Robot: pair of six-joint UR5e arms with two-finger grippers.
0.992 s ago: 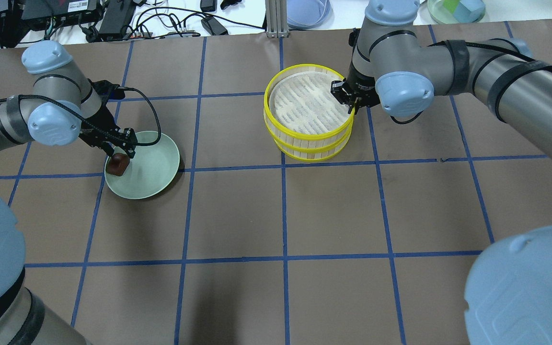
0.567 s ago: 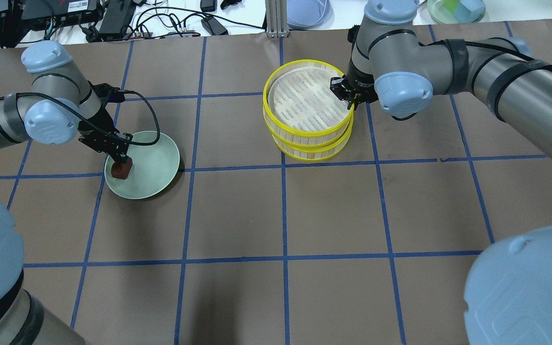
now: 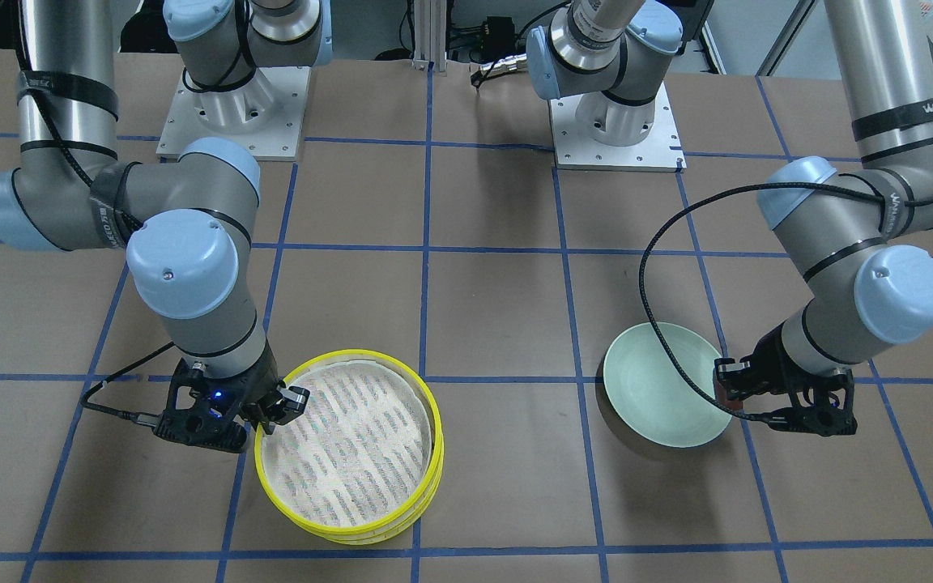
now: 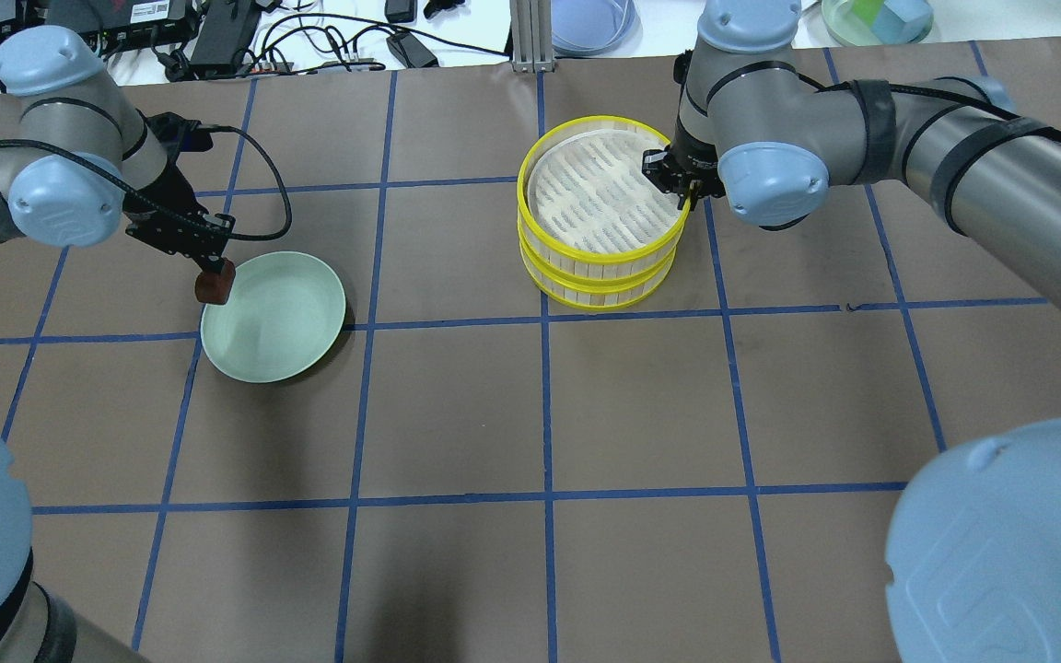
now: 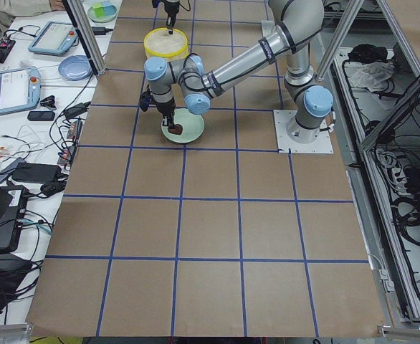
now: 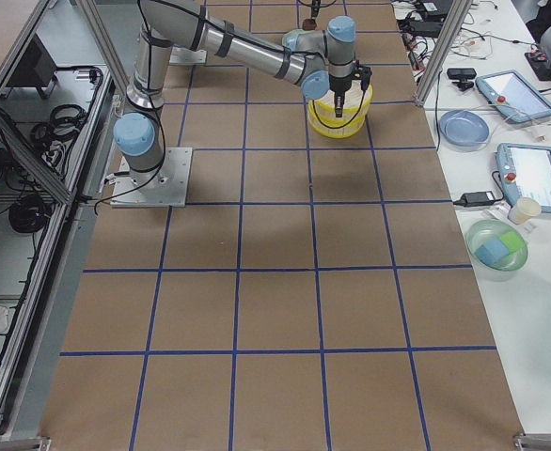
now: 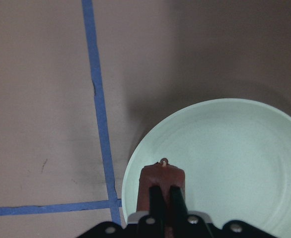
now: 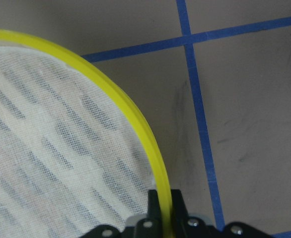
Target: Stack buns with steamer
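Above the plate (image 4: 286, 318), left jaws clamp the now-raised brown bun (image 4: 214, 286); right jaws still pinch the steamer rim (image 4: 600, 260).

You have overhead and front cameras facing each other, both sharing the steamer (image 4: 597, 269); wrist cameras look down, very close.

Pale green plate (image 4: 286, 322) lay flat toward the tabletop's left end, brown paper (image 4: 641, 405) covered the tabletop, blue tape lines (image 4: 547, 414) formed a grid, blue dish (image 4: 590, 28), green bowl (image 4: 873, 40) holding blocks, black cables (image 4: 328, 46) beyond the far edge.
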